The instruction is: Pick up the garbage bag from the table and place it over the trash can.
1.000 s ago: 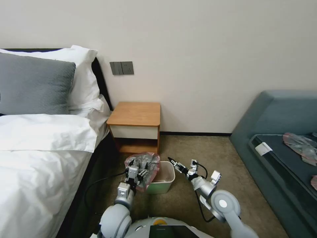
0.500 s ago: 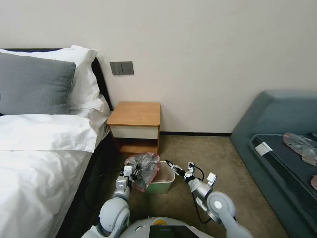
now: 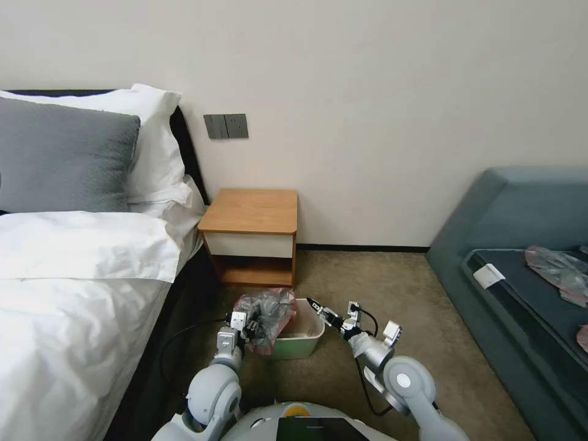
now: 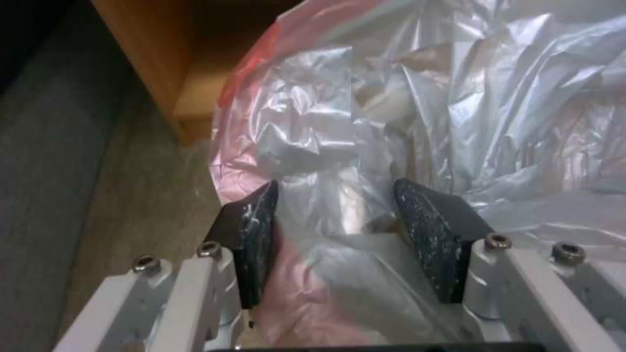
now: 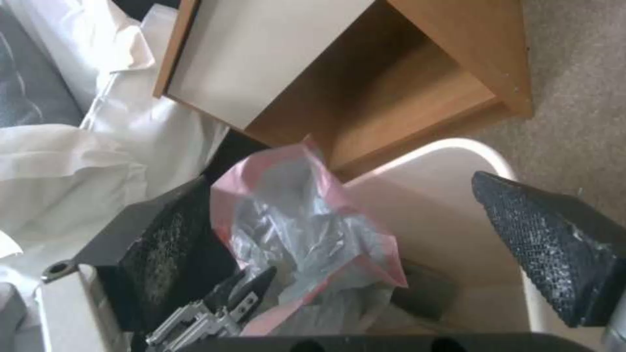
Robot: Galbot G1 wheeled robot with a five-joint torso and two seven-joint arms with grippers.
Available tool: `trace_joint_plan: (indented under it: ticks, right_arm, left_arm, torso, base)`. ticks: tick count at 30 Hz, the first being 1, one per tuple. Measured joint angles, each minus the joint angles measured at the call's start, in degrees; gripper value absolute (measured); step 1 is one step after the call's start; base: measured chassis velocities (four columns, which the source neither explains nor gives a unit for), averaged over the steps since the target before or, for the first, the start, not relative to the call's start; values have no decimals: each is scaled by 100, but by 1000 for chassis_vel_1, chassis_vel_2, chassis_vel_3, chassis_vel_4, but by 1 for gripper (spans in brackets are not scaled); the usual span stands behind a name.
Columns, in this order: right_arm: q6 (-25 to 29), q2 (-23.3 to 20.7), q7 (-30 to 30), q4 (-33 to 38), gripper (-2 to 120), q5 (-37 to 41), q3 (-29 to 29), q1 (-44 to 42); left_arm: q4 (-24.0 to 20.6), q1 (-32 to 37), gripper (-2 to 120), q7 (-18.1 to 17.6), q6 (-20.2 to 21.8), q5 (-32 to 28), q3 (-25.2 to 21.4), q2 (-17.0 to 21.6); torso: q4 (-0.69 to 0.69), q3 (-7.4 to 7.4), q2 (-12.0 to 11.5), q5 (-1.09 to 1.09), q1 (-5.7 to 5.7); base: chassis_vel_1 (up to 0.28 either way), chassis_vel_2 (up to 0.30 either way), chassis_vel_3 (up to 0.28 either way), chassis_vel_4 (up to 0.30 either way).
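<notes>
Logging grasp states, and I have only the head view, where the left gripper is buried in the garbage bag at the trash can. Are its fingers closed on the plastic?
Observer: In the left wrist view the left gripper has its pads apart, with garbage bag plastic lying loosely between them.
Operator: And the right gripper?
Observer: The right gripper is wide open above the trash can, gripping nothing.
Operator: Is the can lined?
Observer: Not yet. The right wrist view shows the bag's pink rim bunched at one side and the can's cream inside bare.
</notes>
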Motion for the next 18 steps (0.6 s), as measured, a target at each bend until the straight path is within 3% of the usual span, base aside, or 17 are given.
trace_joint_plan:
  ticks: [13,15,18]
  right_arm:
    - [83,2,-76,-82,100,-168,-13,-55]
    - [87,4,-77,-84,100,-180,-14,-58]
    - [94,32,-83,-96,100,-220,-27,-70]
  left_arm:
    - [266,-142,47,-104,79,-300,67,-39]
    - [291,-151,45,-109,78,-304,70,-42]
    - [417,-162,32,-124,2,-307,72,-44]
  torso:
    - [0,0,0,0,0]
    - [0,0,0,0,0]
    - [0,0,0,0,0]
  base:
    - [0,0,0,0]
    - [0,0,0,0]
    - [0,0,0,0]
